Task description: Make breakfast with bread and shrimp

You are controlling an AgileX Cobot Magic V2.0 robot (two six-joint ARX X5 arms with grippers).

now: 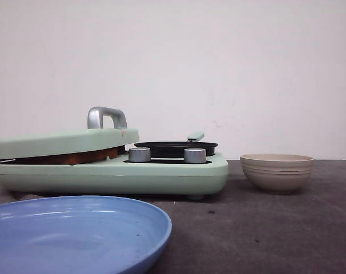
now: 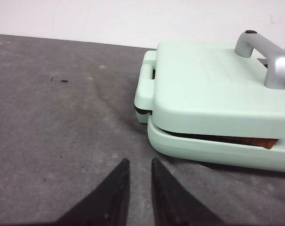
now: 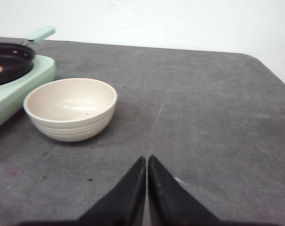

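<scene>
The bread (image 2: 255, 140) is seen pressed under the closed lid (image 2: 213, 84), beyond the slightly parted left claw (image 2: 138, 165). The right claw (image 3: 146, 162) is pressed together near the bowl (image 3: 70, 109).

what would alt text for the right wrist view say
An empty beige ribbed bowl sits on a dark grey table, beside the corner of a mint-green cooker carrying a black pan. The right hand is low over bare table, fingers together, holding nothing.
</scene>
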